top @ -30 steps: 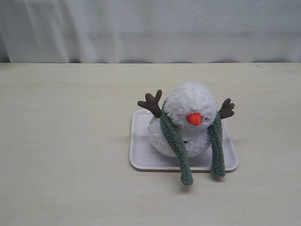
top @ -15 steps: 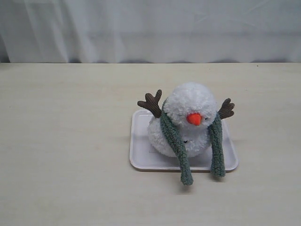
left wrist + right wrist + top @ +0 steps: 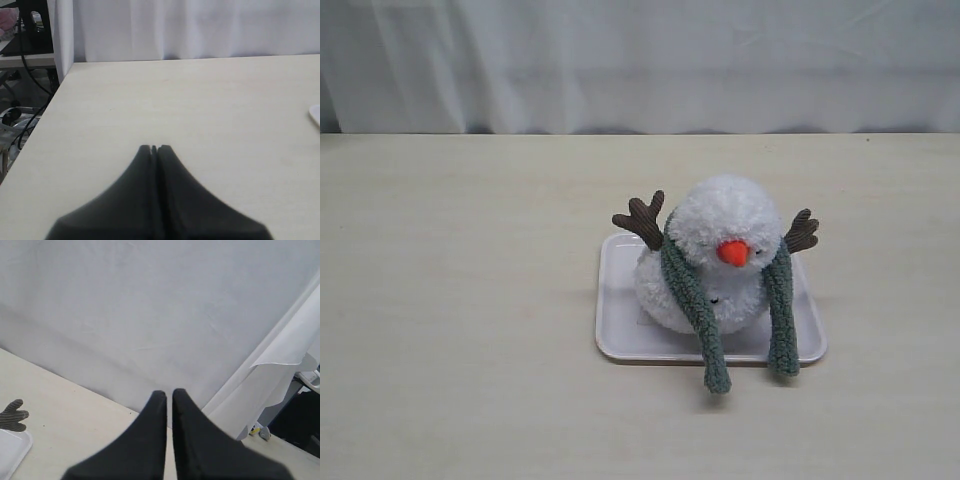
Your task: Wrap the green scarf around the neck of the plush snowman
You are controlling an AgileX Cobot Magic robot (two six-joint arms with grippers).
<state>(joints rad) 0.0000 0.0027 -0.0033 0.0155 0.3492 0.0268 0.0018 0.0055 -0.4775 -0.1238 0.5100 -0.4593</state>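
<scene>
The plush snowman point(image 3: 720, 240) sits on a white tray point(image 3: 620, 320), leaning forward, orange nose to the front. The green scarf point(image 3: 692, 300) hangs round the back of its neck, both ends dangling down the front past the tray's near edge. Neither arm shows in the exterior view. My left gripper point(image 3: 154, 148) is shut and empty above bare table, far from the toy. My right gripper point(image 3: 169, 393) is shut with nothing between its fingers, pointing toward the white curtain; one brown twig arm point(image 3: 12, 415) and a tray corner point(image 3: 12, 450) show at that view's edge.
A white curtain point(image 3: 640, 60) hangs along the table's far edge. The table's left edge point(image 3: 45, 115) drops off to cables and a stand. A tray corner point(image 3: 315, 116) peeks into the left wrist view.
</scene>
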